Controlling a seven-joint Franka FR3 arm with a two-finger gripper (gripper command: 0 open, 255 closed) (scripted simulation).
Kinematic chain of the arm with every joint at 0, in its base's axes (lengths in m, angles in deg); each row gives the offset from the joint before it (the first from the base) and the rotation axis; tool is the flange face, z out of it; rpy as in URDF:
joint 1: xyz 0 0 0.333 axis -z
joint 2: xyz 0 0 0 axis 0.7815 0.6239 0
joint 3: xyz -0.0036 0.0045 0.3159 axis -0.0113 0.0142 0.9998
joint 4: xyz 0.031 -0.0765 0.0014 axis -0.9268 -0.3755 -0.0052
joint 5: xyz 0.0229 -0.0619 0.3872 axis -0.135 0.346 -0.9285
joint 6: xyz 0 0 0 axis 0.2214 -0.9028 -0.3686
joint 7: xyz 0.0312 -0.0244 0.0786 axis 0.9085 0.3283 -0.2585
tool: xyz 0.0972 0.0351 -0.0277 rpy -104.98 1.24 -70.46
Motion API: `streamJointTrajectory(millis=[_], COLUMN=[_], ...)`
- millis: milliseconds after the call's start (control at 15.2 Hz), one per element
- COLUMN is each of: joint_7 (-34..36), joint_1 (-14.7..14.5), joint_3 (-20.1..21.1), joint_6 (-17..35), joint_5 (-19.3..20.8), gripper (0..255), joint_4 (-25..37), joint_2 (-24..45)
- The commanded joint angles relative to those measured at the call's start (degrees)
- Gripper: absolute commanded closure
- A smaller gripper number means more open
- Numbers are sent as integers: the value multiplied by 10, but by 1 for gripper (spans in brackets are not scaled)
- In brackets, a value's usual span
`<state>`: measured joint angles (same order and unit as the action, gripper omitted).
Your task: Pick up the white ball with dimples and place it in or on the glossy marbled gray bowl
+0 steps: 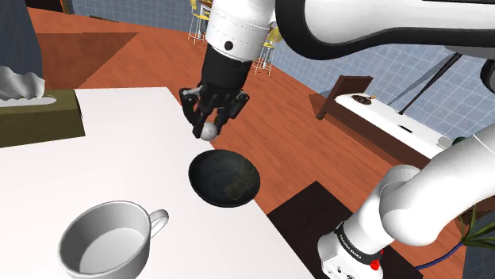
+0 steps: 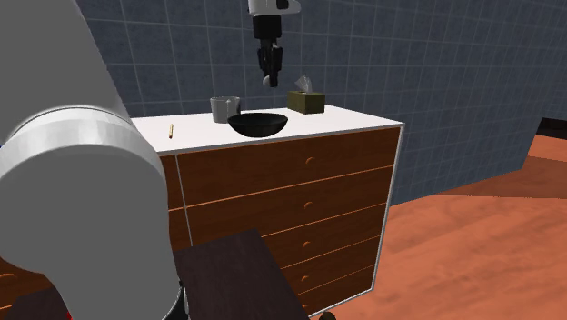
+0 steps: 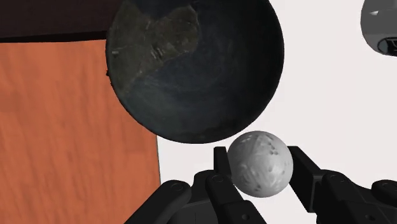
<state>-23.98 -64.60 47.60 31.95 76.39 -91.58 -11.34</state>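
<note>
Grasping dimpled white ball (image 3: 260, 163) in end effector (image 1: 209, 127) | hovering just beside dark marbled bowl (image 1: 225, 178) | risk: early release rolls it off desk (image 1: 119, 158)

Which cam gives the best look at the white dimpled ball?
Wrist view: the white dimpled ball sits large, clasped between the black fingers, dimples clear. Shoulder view shows a small pale sphere near the dark glossy bowl. Second exterior view: a speck under the gripper.
</note>
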Motion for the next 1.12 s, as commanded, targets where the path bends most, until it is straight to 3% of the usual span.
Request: streamJointTrajectory(millis=[0, 198, 1056], joint_7=[-14, -31, -30], joint_1=[-8, -22, -26], joint_3=[-10, -27, -10], joint_6=[-1, -10, 92], joint_5=[-28, -55, -61], gripper=[255, 255, 255], joint_4=[-49, -103, -191], joint_2=[-55, -122, -107])
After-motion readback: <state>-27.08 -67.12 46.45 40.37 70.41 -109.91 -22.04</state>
